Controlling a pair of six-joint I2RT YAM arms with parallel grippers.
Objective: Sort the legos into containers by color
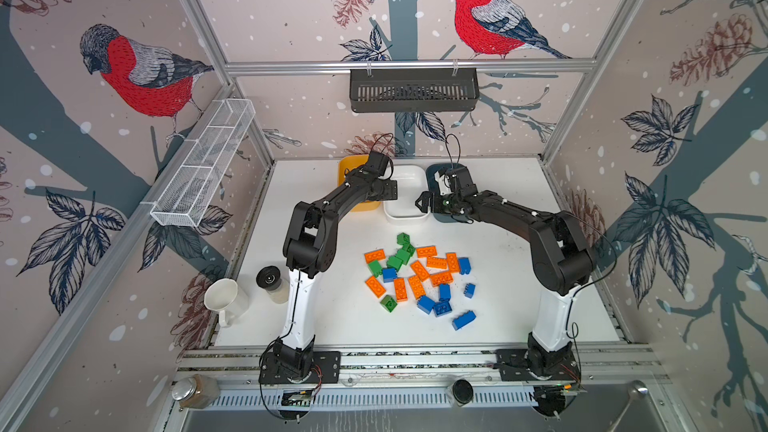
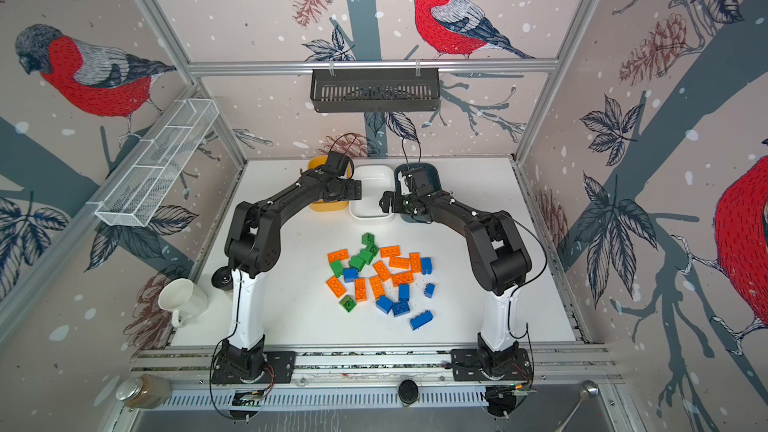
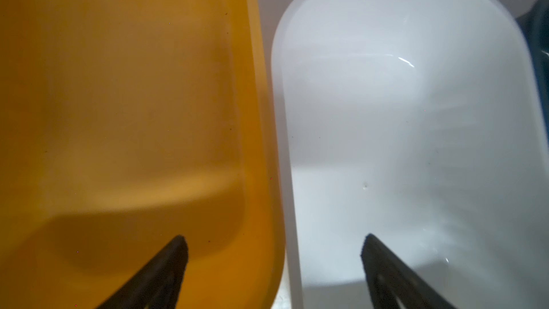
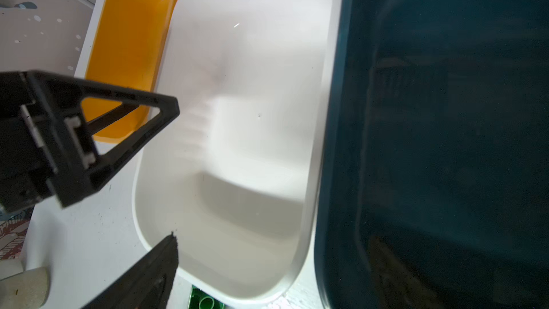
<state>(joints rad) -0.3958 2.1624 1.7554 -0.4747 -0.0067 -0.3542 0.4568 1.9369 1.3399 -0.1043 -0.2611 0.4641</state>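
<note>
Several orange, green and blue legos (image 1: 415, 276) (image 2: 376, 280) lie in a loose heap mid-table. At the back stand a yellow-orange tub (image 1: 345, 168) (image 3: 118, 99), a white tub (image 1: 409, 182) (image 3: 401, 114) (image 4: 243, 114) and a dark teal tub (image 1: 434, 169) (image 4: 445, 144), side by side. No bricks show in the yellow and white ones. My left gripper (image 1: 390, 191) (image 3: 273, 246) hangs open over the seam between the yellow and white tubs. My right gripper (image 1: 424, 201) (image 4: 279, 245) is open over the white and teal rims, holding nothing. One green lego (image 4: 205, 300) peeks out beyond the white tub's near rim.
A white mug (image 1: 224, 299) and a black-lidded jar (image 1: 272, 282) stand at the left beside the left arm. A wire mesh tray (image 1: 203, 168) hangs on the left wall and a black slotted basket (image 1: 413, 91) on the back rail. A glass jar (image 1: 195, 390) sits at the front rail.
</note>
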